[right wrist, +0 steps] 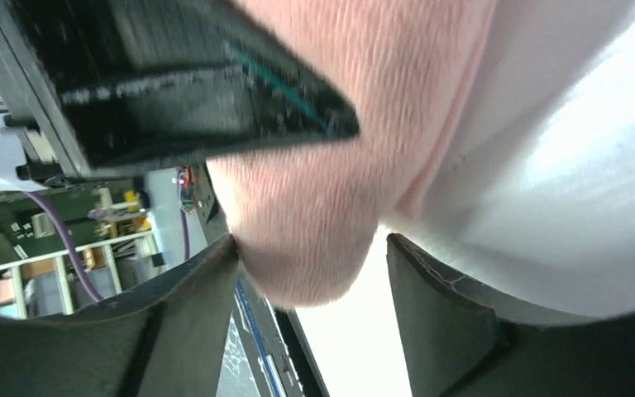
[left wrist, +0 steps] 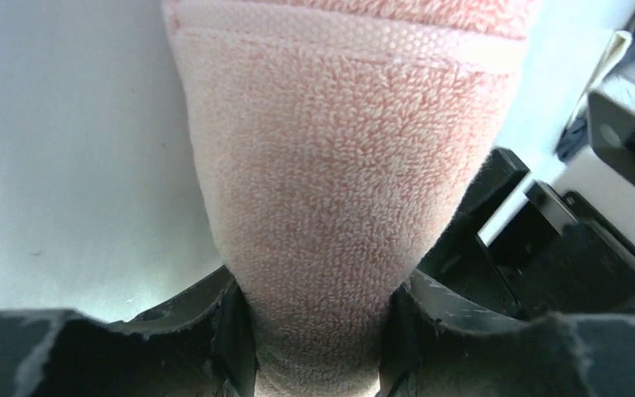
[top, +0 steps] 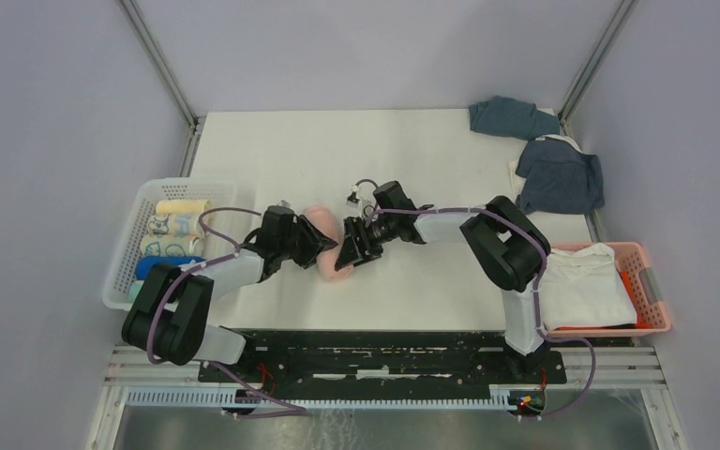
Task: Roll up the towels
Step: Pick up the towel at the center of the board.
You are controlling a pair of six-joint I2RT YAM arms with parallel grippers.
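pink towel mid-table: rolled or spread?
Rolled. Pink towel is a compact bundle, not a flat sheet; left wrist view shows its hem band curving around it.

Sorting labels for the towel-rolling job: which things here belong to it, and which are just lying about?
Job: pink towel, far blue towel, slate towel, white towel, rolled towels.
Lying about: white basket, pink basket.

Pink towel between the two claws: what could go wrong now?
The towel could unroll: the right claw stands open around its end, so only the left claw pinches it. The two claws also sit very close together, so they might bump each other.
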